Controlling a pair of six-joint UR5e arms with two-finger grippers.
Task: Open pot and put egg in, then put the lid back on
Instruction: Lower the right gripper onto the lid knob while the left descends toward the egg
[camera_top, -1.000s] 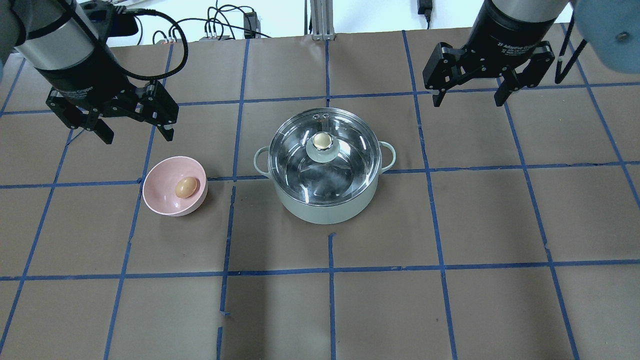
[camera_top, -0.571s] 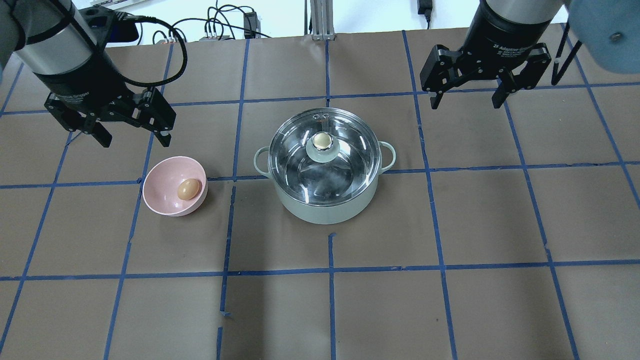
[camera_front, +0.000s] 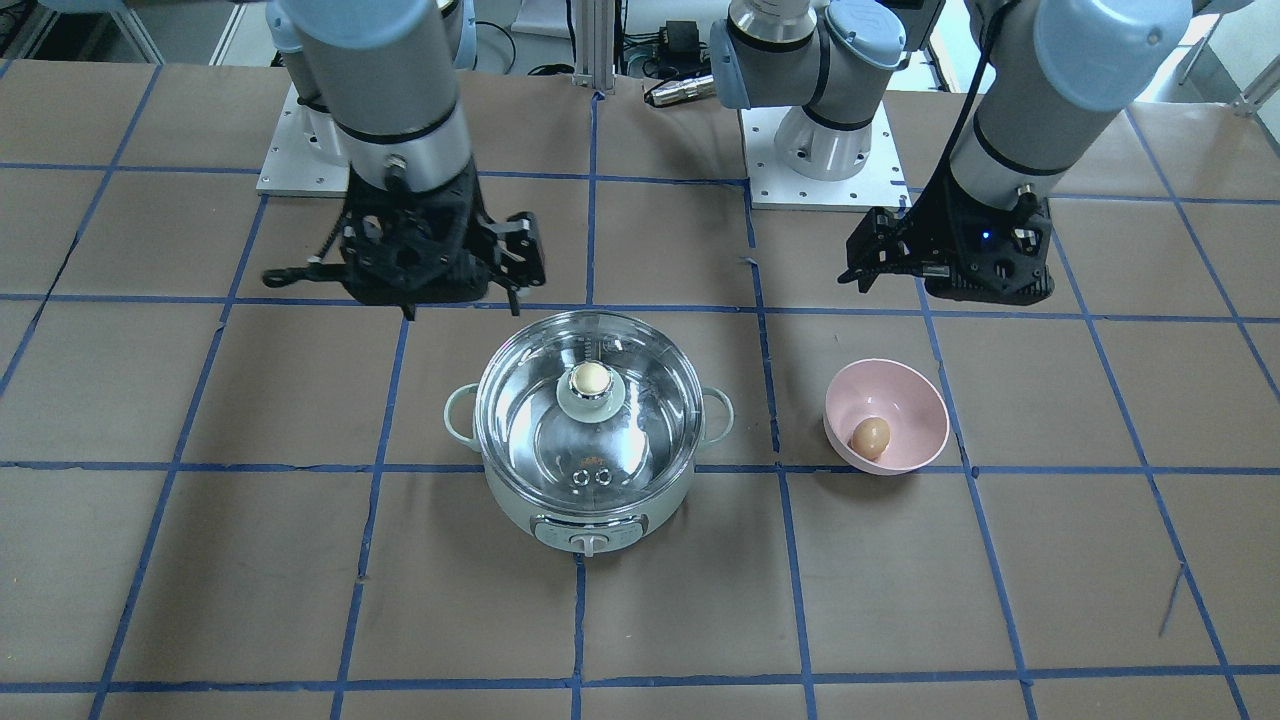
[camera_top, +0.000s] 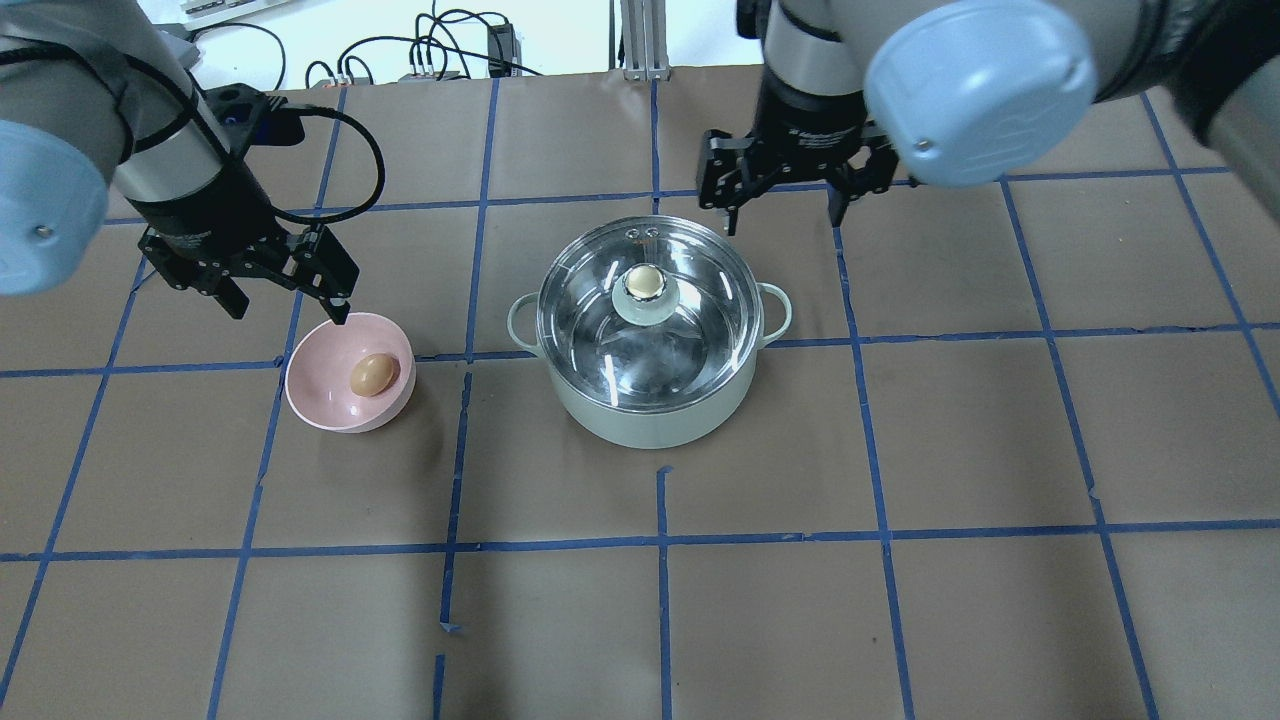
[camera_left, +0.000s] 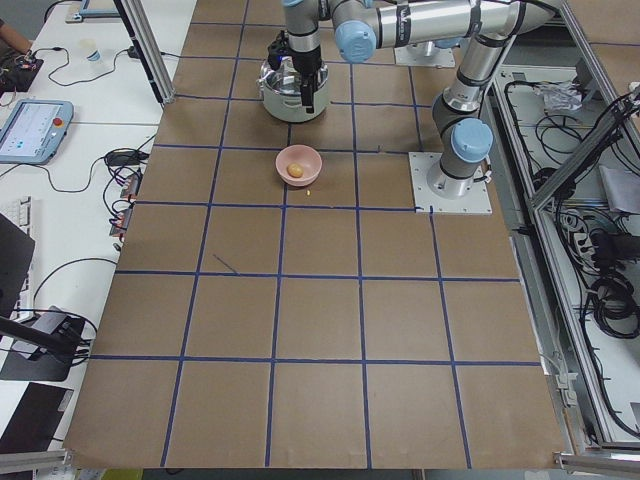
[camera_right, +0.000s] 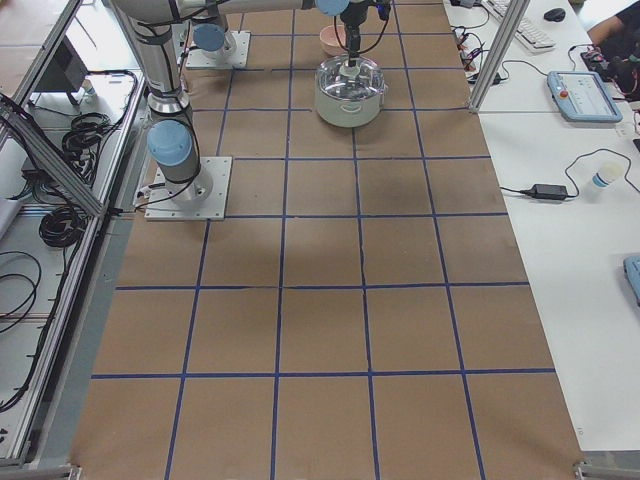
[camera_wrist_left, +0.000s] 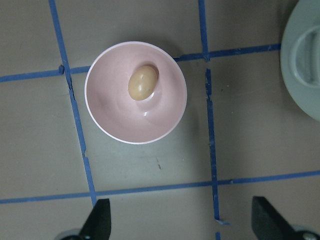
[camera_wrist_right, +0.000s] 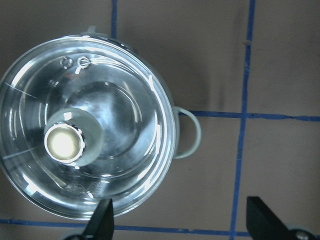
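1. Currently lid (camera_top: 600, 335) sits closed on pot (camera_top: 650, 415), mid table (camera_top: 900, 600).
2. Brown egg (camera_top: 372, 374) lies inside pink bowl (camera_top: 312, 402), which stands on the pot's left side, near it but not touching.
3. Left gripper (camera_top: 289, 311) hovers raised by the bowl, jaws apart, holding nothing.
4. Right gripper (camera_top: 786, 223) hovers raised by the pot, jaws apart, empty, clear of the tan knob (camera_top: 647, 283).
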